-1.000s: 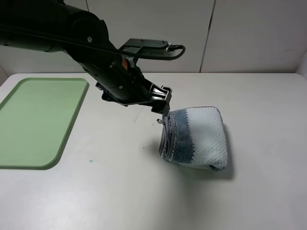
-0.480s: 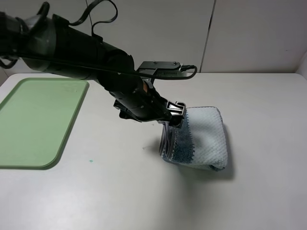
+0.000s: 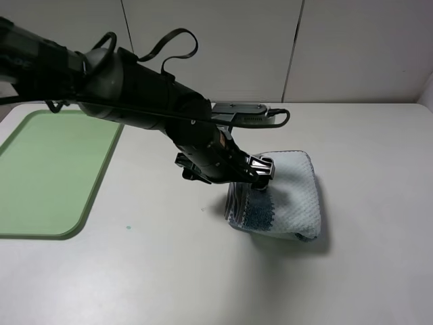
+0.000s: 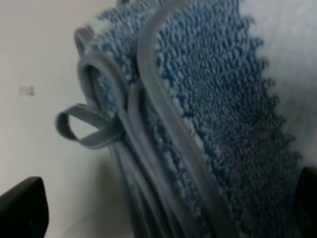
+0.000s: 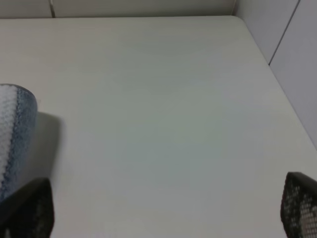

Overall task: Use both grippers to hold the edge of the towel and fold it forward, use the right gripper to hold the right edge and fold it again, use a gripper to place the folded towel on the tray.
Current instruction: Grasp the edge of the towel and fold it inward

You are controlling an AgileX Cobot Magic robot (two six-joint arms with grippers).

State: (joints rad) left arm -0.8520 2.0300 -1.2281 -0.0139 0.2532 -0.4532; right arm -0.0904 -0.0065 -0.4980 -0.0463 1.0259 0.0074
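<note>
now the left gripper point(image 3: 260, 169), jaws wide open, has slid onto the folded towel point(image 3: 284, 196) at centre-right; the tray point(image 3: 47, 169) waits at nine o'clock. right gripper point(image 5: 158, 208) open too, idle.

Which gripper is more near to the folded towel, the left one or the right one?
The left. The left gripper is at the towel, jaws open around its bound edge. The right gripper hangs open over bare table beside it.

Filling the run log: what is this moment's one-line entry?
phase: pick approach | towel: folded, on table | left end effector: open at its bound edges | right end effector: open, clear | tray: empty
</note>
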